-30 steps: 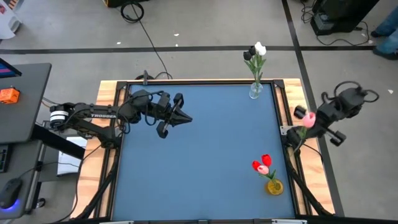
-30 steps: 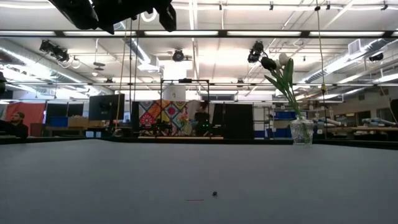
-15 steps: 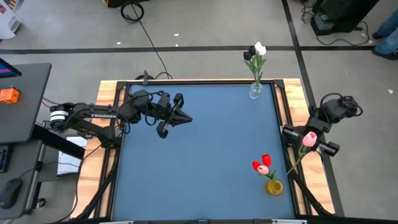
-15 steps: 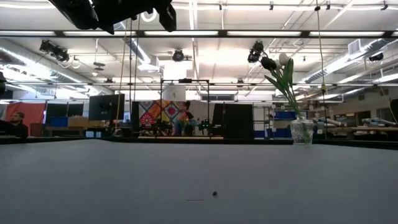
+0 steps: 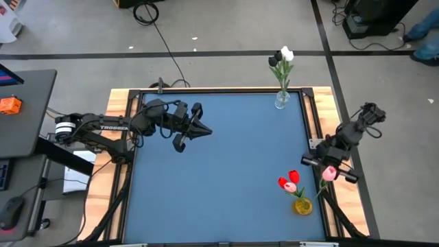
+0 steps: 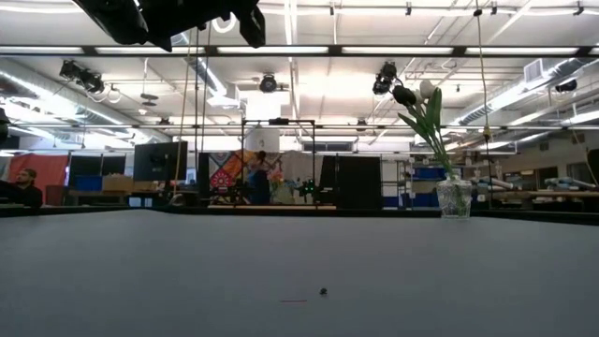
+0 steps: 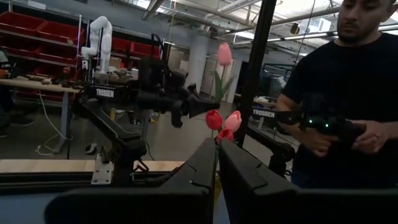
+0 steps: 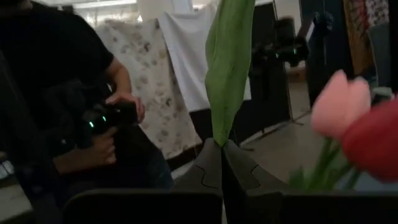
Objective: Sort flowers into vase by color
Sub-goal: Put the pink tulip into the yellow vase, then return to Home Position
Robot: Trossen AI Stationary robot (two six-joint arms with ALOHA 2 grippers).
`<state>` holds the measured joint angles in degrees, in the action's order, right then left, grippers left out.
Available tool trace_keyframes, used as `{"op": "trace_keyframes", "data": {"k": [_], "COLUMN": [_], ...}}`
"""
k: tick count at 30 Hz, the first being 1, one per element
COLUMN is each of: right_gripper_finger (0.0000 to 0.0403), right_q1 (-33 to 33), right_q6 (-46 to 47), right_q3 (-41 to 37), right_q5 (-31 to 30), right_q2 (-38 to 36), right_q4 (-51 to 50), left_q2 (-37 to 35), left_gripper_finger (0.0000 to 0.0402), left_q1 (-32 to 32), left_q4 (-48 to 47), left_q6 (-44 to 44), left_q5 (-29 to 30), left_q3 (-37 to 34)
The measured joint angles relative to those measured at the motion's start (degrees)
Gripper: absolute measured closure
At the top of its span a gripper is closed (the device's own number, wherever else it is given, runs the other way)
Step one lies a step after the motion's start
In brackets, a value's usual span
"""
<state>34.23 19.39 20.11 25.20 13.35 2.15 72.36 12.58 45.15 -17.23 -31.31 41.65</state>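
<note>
A pink artificial tulip on a long thin green stem [image 5: 328, 173] is held at the table's right edge, just beside the small yellow vase [image 5: 302, 205] in which two red tulips [image 5: 293, 176] and another pink tulip [image 5: 290, 186] already stand. The stem is pinched by the right gripper [image 5: 326, 165], whose fingers are shut tight on it; in the right wrist view a broad green leaf [image 8: 229, 65] rises straight from between them. The flower is judged to be very light, with a thin, springy stem that may bend or swing, so it is best held low on the stem, clear of the soft head and leaves. The bottom of the stem still has to be lowered into the narrow mouth of the yellow vase without disturbing the flowers inside.

Farther off, a clear glass vase [image 5: 282, 100] with a white tulip [image 5: 287, 53] and a black tulip [image 5: 274, 61] stands at the far edge. The left gripper [image 5: 204, 132] is held over the table's left part, closed and empty.
</note>
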Motion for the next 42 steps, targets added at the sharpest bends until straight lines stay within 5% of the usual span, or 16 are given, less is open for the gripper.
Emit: {"op": "trace_keyframes", "data": {"k": [15, 28, 42], "right_gripper_finger": [0.0388, 0.0206, 0.0193], "right_q1": [4.92, 6.35, 6.33], "right_q6": [-4.22, 2.45, -0.09], "right_q3": [-7.14, -8.16, 10.23], "right_q5": [-4.61, -2.41, -3.77], "right_q2": [0.04, -0.05, -0.27], "right_q4": [-0.05, -2.06, -9.09], "left_q2": [0.00, 0.00, 0.00], "left_gripper_finger": [0.0377, 0.0377, 0.0377], "left_q1": [0.00, 0.00, 0.00], "left_q4": [0.00, 0.01, 0.02], "left_q6": [-0.02, 0.00, 0.00], "left_q5": [0.00, 0.02, 0.02], "left_q3": [0.00, 0.00, 0.00]}}
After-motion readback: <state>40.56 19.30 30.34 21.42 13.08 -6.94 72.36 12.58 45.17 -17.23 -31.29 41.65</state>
